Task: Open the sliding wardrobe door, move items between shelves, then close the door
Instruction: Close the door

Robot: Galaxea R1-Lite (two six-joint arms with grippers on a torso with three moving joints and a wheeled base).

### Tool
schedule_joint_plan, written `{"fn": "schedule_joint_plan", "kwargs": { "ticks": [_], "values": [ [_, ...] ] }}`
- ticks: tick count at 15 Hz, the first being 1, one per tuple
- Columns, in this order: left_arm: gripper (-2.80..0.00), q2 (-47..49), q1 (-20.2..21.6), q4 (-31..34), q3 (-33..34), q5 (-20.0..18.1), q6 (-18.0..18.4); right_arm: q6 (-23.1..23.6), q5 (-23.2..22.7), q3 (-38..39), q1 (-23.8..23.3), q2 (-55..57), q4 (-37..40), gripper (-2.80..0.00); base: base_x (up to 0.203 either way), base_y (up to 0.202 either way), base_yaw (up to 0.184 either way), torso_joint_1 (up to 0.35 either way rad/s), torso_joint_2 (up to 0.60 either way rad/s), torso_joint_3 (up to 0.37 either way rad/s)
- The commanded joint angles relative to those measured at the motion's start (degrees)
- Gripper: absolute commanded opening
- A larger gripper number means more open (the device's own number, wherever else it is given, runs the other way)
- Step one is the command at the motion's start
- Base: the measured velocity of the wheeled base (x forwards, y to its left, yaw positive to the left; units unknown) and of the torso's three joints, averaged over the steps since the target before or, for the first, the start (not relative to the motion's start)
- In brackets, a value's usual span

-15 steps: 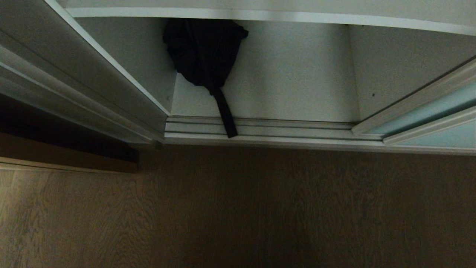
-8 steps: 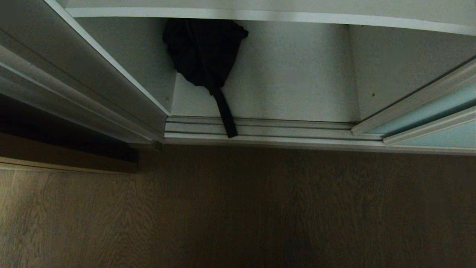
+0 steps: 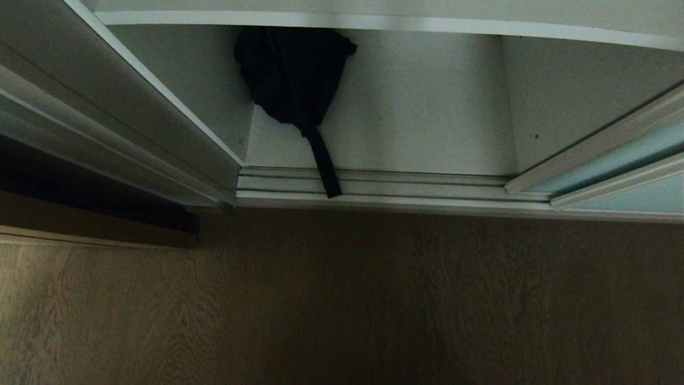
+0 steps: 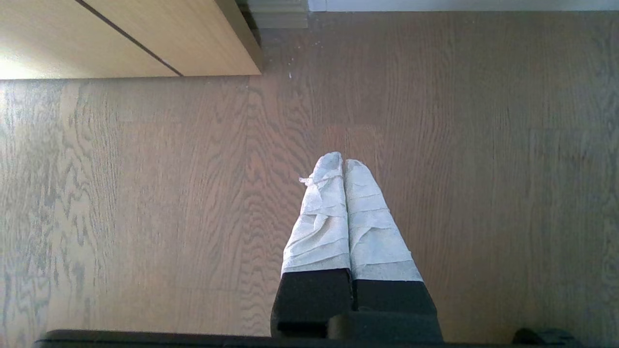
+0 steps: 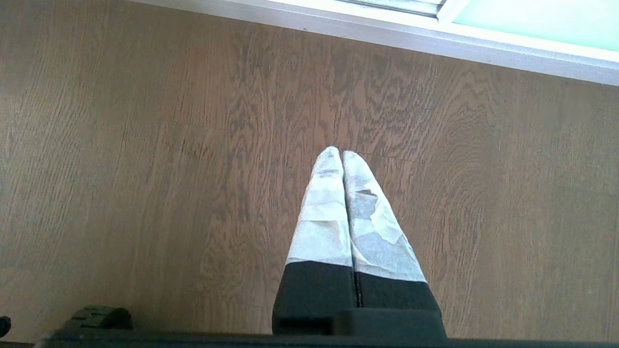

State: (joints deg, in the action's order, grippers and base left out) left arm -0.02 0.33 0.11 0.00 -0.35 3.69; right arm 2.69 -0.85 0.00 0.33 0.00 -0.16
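Looking down from my head camera, I face the open wardrobe. The sliding wardrobe door [image 3: 614,166] is pushed off to my right, its frosted blue-green glass showing between pale metal rails. On the bottom shelf [image 3: 427,123] lies the black pouch bag [image 3: 291,75], tucked toward the back left corner under the front edge of the upper shelf [image 3: 374,21]. Its strap [image 3: 323,166] trails forward, off the shelf and across the ribbed floor track [image 3: 385,187], ending near the track's front edge. I see no second bag here.

Neither of my arms shows in the head view. My left gripper [image 4: 343,162] hangs over the wooden floor [image 4: 145,193], its tape-wrapped fingers [image 4: 321,212] pressed together with nothing between them; a tan cabinet front [image 4: 145,38] stands well ahead of it. My right gripper [image 5: 337,153] also hangs over the floor, fingers closed on nothing, with the white base rail [image 5: 387,38] of the wardrobe and a corner of the glass ahead.

I find no brand, label or writing anywhere; the bag sits in dim light, so a small tag on it may escape me.
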Motion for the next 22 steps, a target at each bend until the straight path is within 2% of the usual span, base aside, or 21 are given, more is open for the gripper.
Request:
{"fn": "schedule_joint_plan", "kwargs": {
  "ticks": [1,6,22],
  "values": [
    [-2.8,0.2,0.0,0.1,0.0,0.0,0.0,0.0,0.0,0.0,0.0,-0.1,0.0,-2.8,0.0,0.0,0.0,0.0,0.0,0.0],
    [-2.8,0.2,0.0,-0.2,0.0,0.0,-0.4,0.0,0.0,0.1,0.0,-0.1,0.0,-2.8,0.0,0.0,0.0,0.001,0.0,0.021],
    [-2.8,0.2,0.0,0.3,-0.2,-0.3,-0.2,0.0,0.0,0.0,0.0,-0.1,0.0,-2.8,0.0,0.0,0.0,0.001,0.0,0.194]
  ]
}}
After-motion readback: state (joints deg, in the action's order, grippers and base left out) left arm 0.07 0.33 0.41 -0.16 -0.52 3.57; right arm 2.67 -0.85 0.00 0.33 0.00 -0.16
